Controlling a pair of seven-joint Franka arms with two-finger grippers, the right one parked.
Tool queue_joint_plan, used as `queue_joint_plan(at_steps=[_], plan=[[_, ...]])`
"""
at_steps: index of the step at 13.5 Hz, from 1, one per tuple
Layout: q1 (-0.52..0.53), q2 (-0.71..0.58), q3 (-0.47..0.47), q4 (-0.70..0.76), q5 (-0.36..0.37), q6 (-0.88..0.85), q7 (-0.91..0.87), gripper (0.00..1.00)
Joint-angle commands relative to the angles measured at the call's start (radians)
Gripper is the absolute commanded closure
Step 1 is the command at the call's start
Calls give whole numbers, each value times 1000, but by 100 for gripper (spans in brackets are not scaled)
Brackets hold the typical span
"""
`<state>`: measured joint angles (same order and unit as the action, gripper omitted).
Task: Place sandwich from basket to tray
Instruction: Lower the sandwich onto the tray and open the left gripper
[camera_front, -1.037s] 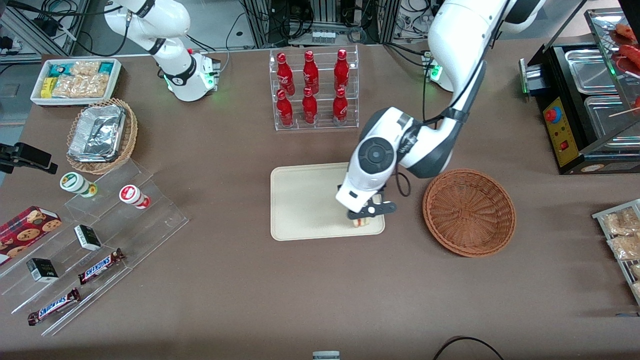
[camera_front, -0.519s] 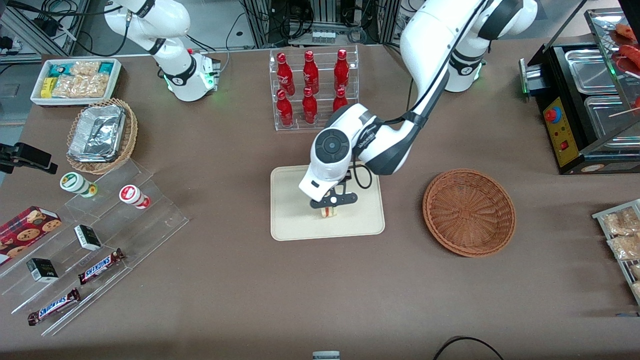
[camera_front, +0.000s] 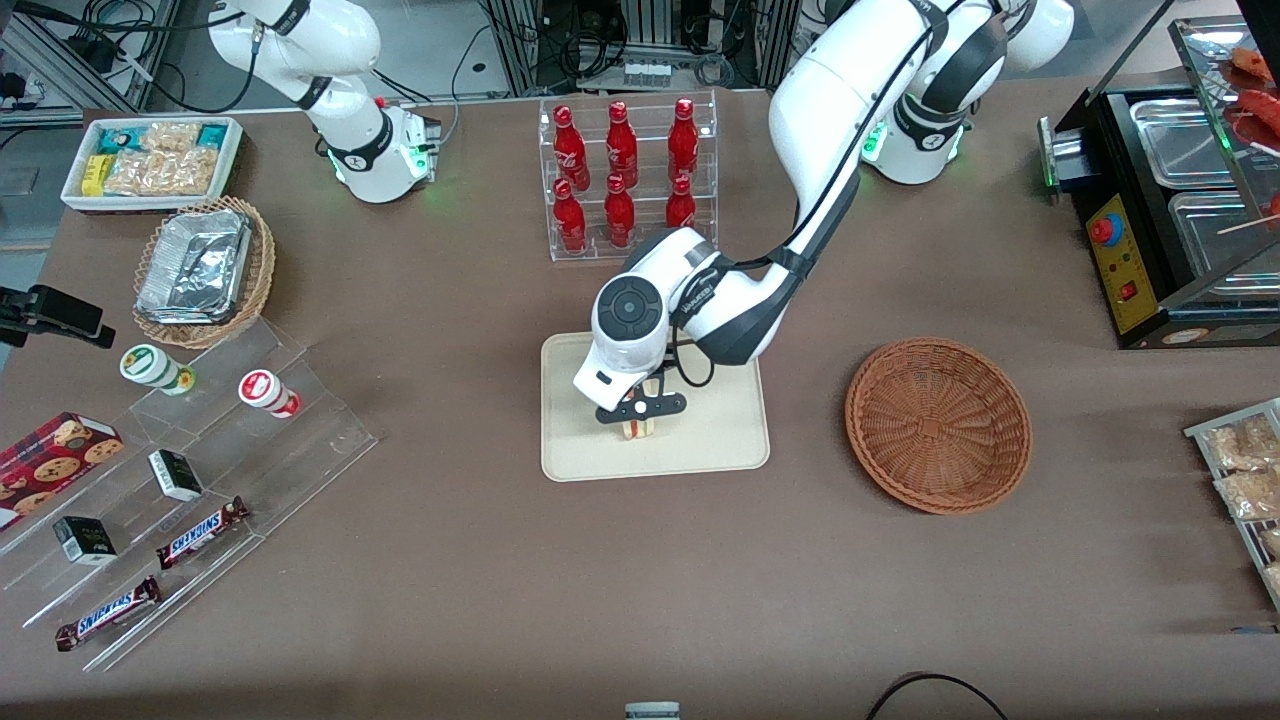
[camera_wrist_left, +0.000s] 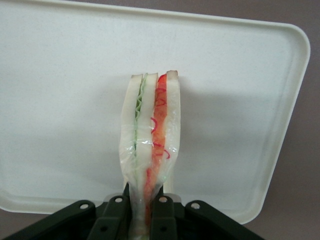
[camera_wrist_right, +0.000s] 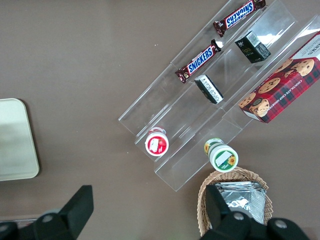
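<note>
My gripper hangs over the middle of the cream tray, shut on the sandwich. The wrist view shows the sandwich as a clear-wrapped wedge of white bread with green and red filling, pinched at its narrow end between the black fingers, its wide end pointing at the tray underneath. I cannot tell whether it touches the tray. The reddish-brown basket sits empty beside the tray, toward the working arm's end of the table.
A clear rack of red bottles stands farther from the front camera than the tray. Toward the parked arm's end are a tan wicker basket with a foil container, a white snack bin and an acrylic stand with snack bars. A black appliance stands at the working arm's end.
My gripper has carried the sandwich from the tray's corner nearest the basket sideways to the middle of the tray. The basket has stayed empty throughout.
</note>
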<state>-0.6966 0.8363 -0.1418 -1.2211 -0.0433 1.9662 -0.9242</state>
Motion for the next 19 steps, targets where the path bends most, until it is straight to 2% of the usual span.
queue_joint_plan(at_steps=[1, 10, 11, 12, 13, 14, 19], plan=[[-20, 26, 14, 43, 17, -10, -38, 100], [-21, 44, 14, 32, 52, -10, -78, 100], [-21, 46, 14, 32, 52, -10, -78, 94], [-21, 46, 14, 32, 52, -10, -76, 63], [-21, 49, 14, 31, 59, -10, -76, 21], [-21, 49, 13, 29, 75, -10, -73, 0], [-14, -6, 13, 40, 76, -44, -79, 0]])
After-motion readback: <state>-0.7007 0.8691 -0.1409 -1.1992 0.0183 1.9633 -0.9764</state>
